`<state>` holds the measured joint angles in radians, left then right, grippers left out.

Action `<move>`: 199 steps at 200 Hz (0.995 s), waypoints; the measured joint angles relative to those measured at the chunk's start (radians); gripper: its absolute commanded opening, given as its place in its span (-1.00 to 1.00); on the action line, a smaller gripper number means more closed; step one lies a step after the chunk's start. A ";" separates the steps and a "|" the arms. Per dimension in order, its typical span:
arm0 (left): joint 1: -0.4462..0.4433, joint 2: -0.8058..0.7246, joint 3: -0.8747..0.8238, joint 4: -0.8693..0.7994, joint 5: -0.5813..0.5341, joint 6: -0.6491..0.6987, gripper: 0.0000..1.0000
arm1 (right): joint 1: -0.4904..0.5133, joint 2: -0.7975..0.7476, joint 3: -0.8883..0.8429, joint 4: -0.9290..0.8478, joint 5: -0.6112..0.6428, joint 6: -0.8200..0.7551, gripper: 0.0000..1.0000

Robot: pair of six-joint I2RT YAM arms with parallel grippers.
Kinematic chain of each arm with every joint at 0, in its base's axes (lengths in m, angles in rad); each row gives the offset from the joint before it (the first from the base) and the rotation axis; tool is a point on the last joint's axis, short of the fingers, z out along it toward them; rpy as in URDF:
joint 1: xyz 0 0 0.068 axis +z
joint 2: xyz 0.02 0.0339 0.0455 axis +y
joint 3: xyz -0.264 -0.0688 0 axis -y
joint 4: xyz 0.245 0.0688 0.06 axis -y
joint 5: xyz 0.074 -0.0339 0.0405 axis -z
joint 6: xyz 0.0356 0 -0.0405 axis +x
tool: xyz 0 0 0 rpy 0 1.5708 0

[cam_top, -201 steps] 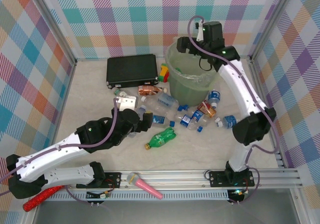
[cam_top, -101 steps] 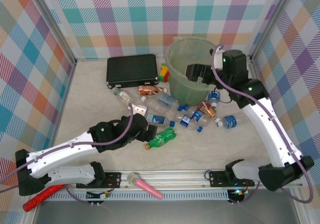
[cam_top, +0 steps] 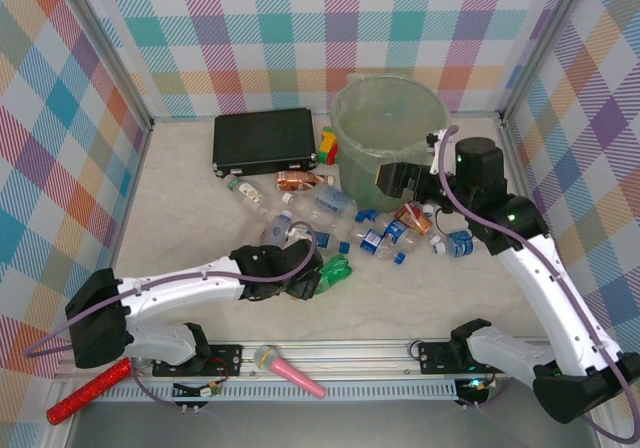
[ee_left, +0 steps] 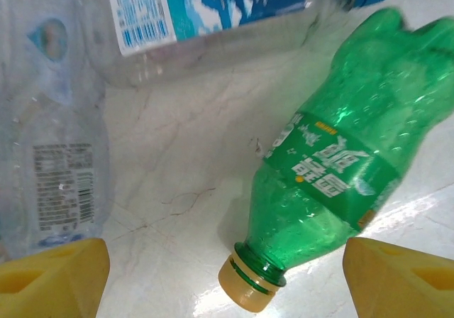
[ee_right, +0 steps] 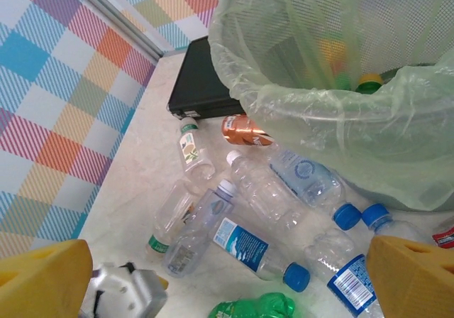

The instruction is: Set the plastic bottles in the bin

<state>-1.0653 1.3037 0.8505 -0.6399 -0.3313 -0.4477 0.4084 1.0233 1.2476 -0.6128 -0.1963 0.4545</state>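
Note:
Several plastic bottles lie on the table in front of the bin (cam_top: 346, 138), a round pale-green bucket with a clear liner (ee_right: 312, 108). My left gripper (cam_top: 310, 278) hangs low over the green bottle (cam_top: 336, 270) with its jaws open. The bottle's yellow-capped neck (ee_left: 248, 284) lies between the yellow fingertips (ee_left: 53, 279), untouched on the left side. A clear blue-label bottle (ee_left: 213, 13) lies just beyond it. My right gripper (cam_top: 402, 180) is open and empty at the bin's front wall, above blue-capped bottles (cam_top: 385, 236) and a copper-brown one (ee_right: 245, 131).
A flat black case (cam_top: 264, 140) lies left of the bin, with a small coloured toy (cam_top: 327, 146) between them. A pink microphone-like stick (cam_top: 290, 370) and a red glittery stick (cam_top: 88, 390) rest by the near rail. Checked walls close in three sides.
My left gripper came down over the green bottle, and its jaws narrowed a little. My right arm came off the bin's top and moved to its front, gripper still open.

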 measured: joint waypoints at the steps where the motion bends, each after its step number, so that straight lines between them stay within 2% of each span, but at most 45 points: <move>1: 0.001 0.001 -0.001 0.001 0.001 0.000 0.70 | 0.000 -0.002 -0.001 0.000 0.000 0.001 0.98; 53: 0.008 0.111 -0.041 0.067 0.063 0.003 0.70 | 0.000 -0.023 -0.016 0.021 -0.019 0.003 0.98; 87: 0.008 0.148 -0.046 0.105 0.113 0.018 0.54 | 0.000 -0.024 -0.026 0.029 -0.026 0.007 0.98; 115: 0.008 0.150 -0.048 0.130 0.151 0.025 0.52 | 0.000 -0.027 -0.039 0.046 -0.030 0.013 0.98; 159: 0.005 0.151 -0.047 0.145 0.174 0.051 0.66 | 0.001 -0.028 -0.059 0.052 -0.034 0.029 0.98; 179: -0.006 0.159 -0.027 0.135 0.163 0.067 0.69 | 0.001 -0.031 -0.059 0.052 -0.034 0.029 0.98; 199: -0.019 0.164 0.001 0.115 0.141 0.089 0.81 | 0.001 -0.037 -0.059 0.052 -0.034 0.032 0.98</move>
<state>-1.0840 1.4673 0.8516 -0.5251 -0.1902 -0.3592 0.4091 0.9863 1.1889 -0.5606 -0.2302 0.4866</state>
